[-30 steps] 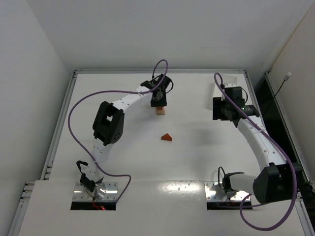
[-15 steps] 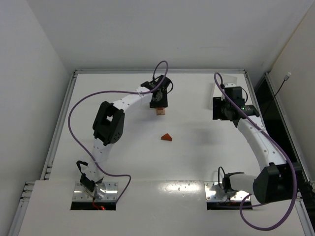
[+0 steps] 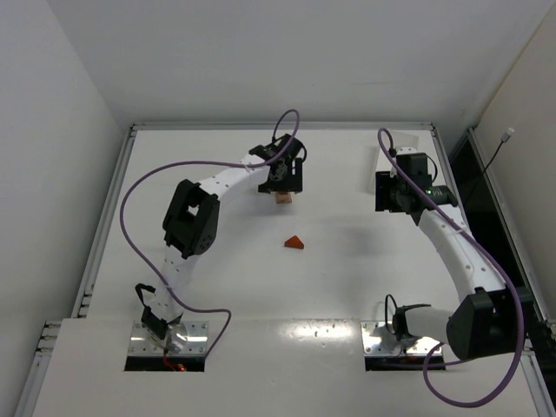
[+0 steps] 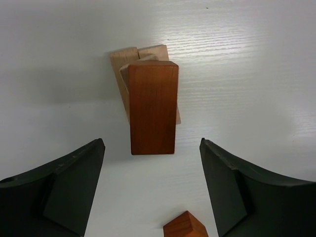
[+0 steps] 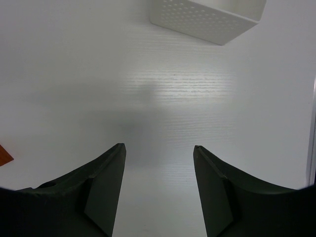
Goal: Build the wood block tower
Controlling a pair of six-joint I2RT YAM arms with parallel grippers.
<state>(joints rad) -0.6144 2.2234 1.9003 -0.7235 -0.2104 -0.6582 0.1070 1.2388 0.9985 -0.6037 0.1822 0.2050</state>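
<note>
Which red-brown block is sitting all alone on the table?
The triangle wedge, alone on the bare table. The other red-brown one, a long rectangular block, rests on top of the tan blocks.

Top external: high, behind arm bases, looks steeply down; whole counter (image 3: 347,287) in view, far off.
Left wrist: on left tool (image 3: 281,184), looks straight down, very near wood block tower (image 4: 153,106); own fingers (image 4: 74,182) in lower corners.
Right wrist: on right tool (image 5: 158,148), looks down and forward across counter toward perforated white tray (image 5: 207,17).
Shared: tower and triangular wedge (image 3: 294,243) in top and left wrist views; wedge corner at right wrist's left edge.
</note>
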